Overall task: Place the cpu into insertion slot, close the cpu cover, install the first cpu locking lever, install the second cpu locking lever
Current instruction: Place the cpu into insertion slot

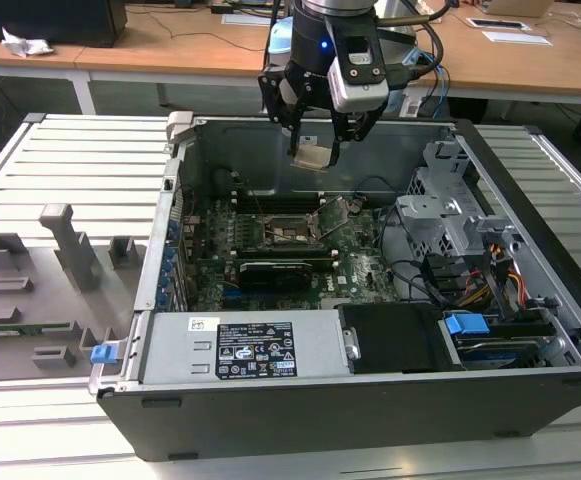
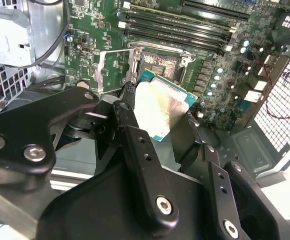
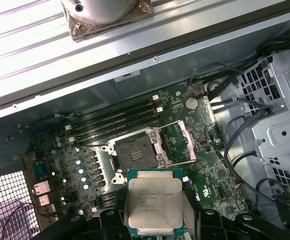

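My gripper [image 1: 315, 148] hangs above the open computer case, shut on the cpu [image 1: 311, 157], a flat square chip with a silver-grey top. In both wrist views the cpu [image 3: 154, 202] [image 2: 160, 107] sits between the black fingers [image 2: 130, 117]. It is held in the air, apart from the board. The insertion slot [image 3: 135, 151] [image 2: 158, 65] [image 1: 292, 229] lies bare on the green motherboard below, short of the chip. The cpu cover [image 3: 178, 142] [image 2: 112, 70] is swung open beside the slot, its frame tilted up.
Long black memory slots [image 3: 116, 122] run along one side of the socket. A black graphics card [image 1: 275, 272] and the power supply [image 1: 240, 345] lie nearer the case front. A drive cage [image 1: 440, 215] with cables stands at the exterior view's right. Grey holders [image 1: 40, 290] sit outside at the left.
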